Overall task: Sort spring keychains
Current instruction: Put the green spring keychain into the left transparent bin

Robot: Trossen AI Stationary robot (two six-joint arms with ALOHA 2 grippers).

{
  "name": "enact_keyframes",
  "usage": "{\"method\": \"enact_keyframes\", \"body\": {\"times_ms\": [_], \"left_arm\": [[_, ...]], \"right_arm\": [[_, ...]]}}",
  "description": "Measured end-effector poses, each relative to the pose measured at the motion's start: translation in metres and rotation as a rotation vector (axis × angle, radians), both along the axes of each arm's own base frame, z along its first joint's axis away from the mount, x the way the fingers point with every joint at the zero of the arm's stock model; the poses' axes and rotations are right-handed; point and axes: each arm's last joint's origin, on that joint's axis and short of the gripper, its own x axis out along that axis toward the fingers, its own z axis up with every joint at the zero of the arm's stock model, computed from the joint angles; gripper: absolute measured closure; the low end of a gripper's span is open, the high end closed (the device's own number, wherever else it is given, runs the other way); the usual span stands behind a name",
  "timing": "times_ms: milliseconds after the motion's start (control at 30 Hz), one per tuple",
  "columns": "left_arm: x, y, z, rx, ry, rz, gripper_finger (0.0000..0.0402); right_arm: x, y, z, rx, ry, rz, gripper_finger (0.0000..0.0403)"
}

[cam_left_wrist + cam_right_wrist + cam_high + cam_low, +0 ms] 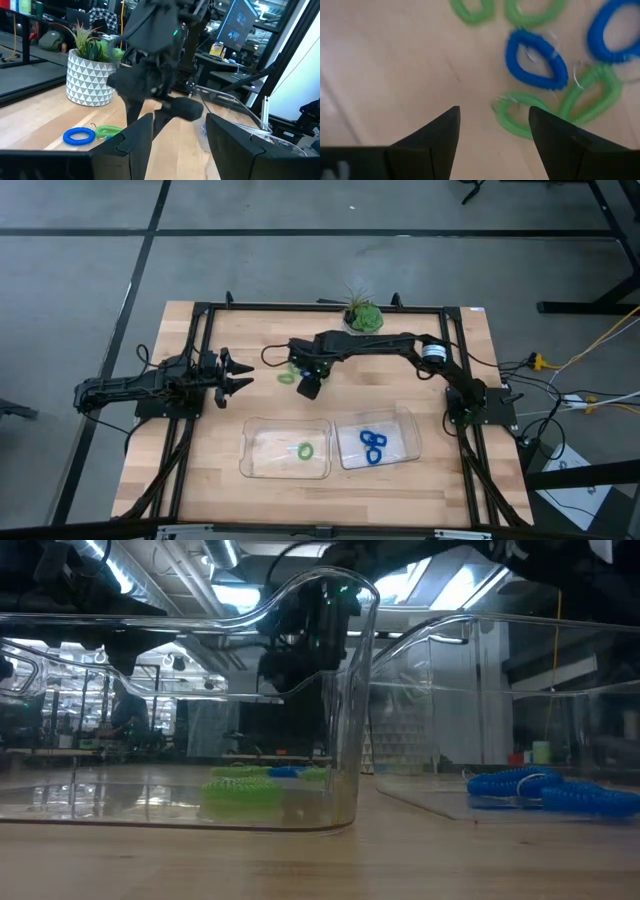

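Altogether two clear plastic trays sit side by side on the wooden worktop [200, 480] at about six o'clock from its centre. One light green coiled loop [305, 450] lies in the left tray [250, 465], and in the right tray [405, 452] lies a small cluster of bright blue coils [373, 445]; their exact number cannot be told.

Near the worktop's centre lies the unsorted pile of spring keychains [555, 75]. The right wrist view shows six there: two blue ovals and four green ones, all ribbed springy plastic, some with thin wire rings attached. Just behind them, at twelve o'clock, stands a spiky green plant [362, 314] in a white pot patterned with triangles [90, 80].

The right gripper [492, 125] hangs over the pile's edge, fingers spread wide and empty. The left gripper [240, 373] rests at nine o'clock, also parted and empty, well apart from the pile.
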Motion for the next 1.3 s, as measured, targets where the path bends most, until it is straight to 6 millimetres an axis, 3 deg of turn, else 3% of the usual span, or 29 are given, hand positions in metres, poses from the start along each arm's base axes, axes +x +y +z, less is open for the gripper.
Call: {"method": "enact_keyframes", "body": {"times_ms": [233, 633, 1300], "left_arm": [[0.0, 0.0, 0.0, 0.0, 0.0, 0.0, 0.0224], [0.0, 0.0, 0.0, 0.0, 0.0, 0.0, 0.0224], [0.0, 0.0, 0.0, 0.0, 0.0, 0.0, 0.0224]], "right_arm": [[-0.003, -0.006, -0.019, 0.016, 0.091, -0.016, 0.0167], [-0.004, -0.005, -0.024, 0.018, 0.113, -0.007, 0.0167], [-0.002, 0.001, -0.024, -0.086, 0.099, 0.415, 0.0173]]}}
